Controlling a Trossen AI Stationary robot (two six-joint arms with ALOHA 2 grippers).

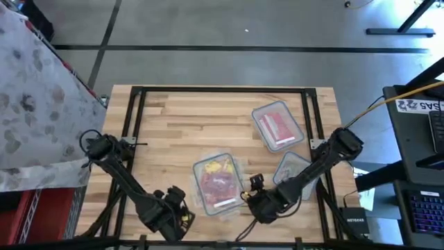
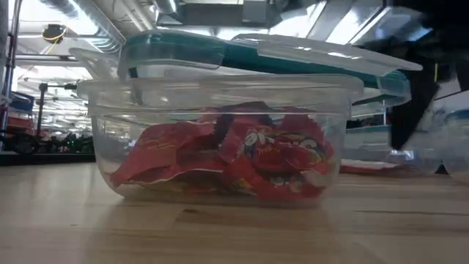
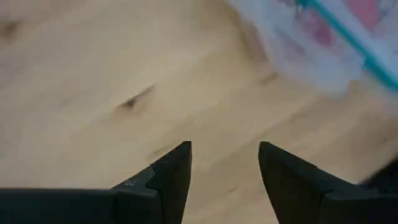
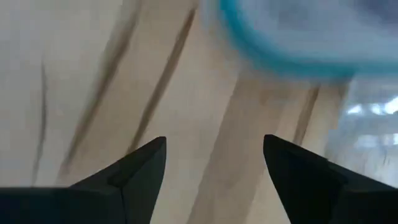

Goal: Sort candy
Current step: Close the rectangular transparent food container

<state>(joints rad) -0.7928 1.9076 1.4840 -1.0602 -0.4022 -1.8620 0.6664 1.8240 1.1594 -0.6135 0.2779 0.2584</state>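
Candy (image 1: 219, 182) is held in a loosely lidded tub (image 1: 199, 169) at the bench (image 1: 180, 118) front. Left gripper (image 3: 225, 163) and right gripper (image 4: 214, 157) are poised either side, jaws parted, empty.

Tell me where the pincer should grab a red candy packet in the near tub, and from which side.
Judging from the high view, take the loose lid off the near tub first, then come straight down from above: the tub's walls block any sideways approach. Pinch a raised crumpled edge of a top red packet, which the low view shows heaped loosely.
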